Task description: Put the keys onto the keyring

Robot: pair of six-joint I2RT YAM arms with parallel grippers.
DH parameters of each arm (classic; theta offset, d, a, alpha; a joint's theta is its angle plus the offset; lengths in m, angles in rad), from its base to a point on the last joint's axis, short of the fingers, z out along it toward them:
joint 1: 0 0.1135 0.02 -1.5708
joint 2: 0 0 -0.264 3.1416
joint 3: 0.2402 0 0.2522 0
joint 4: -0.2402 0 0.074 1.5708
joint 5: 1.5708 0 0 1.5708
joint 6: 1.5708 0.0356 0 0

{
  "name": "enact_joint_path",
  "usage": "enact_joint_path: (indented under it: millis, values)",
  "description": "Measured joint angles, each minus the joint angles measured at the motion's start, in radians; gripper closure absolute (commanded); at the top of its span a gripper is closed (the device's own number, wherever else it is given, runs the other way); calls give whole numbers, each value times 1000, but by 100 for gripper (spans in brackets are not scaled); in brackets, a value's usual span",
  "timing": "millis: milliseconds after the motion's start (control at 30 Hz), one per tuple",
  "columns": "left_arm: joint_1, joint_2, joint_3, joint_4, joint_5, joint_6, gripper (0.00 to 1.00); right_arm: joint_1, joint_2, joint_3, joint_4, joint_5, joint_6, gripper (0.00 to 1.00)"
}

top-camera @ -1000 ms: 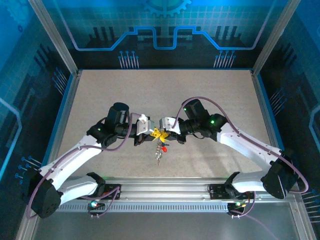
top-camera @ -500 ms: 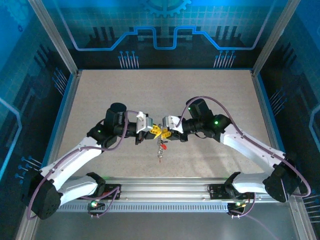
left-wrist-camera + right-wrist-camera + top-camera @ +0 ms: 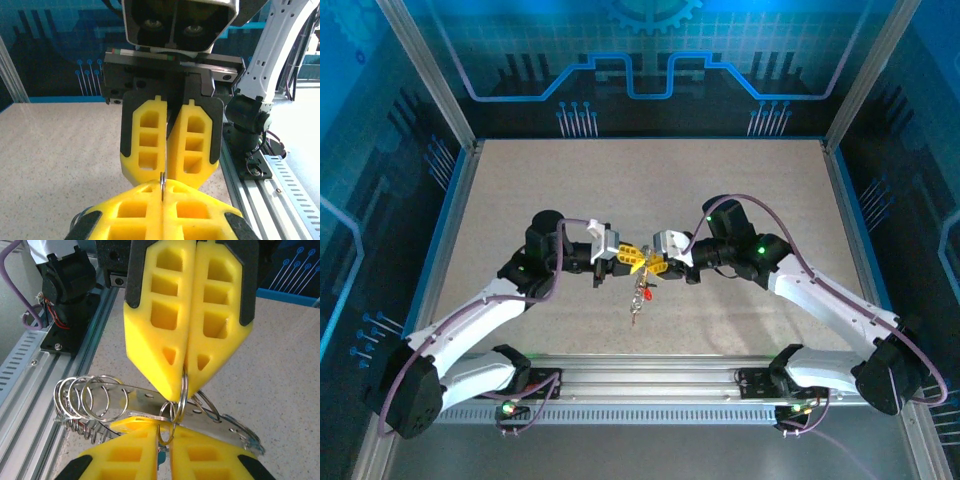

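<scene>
Yellow left pincer, right pincer, clamping keyring

Bright even light over the table, blue glow behind it, faint shadows, right tool softly blurred close-up.

Yellow fingers, silver keyring, red key, speckled beige table (blue backdrop)

From above, the keys hang as a cluster too small to tell apart, and in the right wrist view the top of the keyring is hidden between the pressed fingers of the left hand.
</scene>
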Motion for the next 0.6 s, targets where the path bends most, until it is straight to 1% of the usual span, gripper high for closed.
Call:
enact_joint_path:
  millis: [200, 367, 600]
  values:
    - [0, 1, -8, 49, 5, -22, 100, 0, 0, -7, 31, -15, 14, 84]
    - [0, 14, -19, 79, 9, -32, 100, -4, -4, -17, 35, -19, 17, 81]
    - [0, 28, -26, 120, 17, -55, 100, -20, -32, -27, 40, -24, 17, 81]
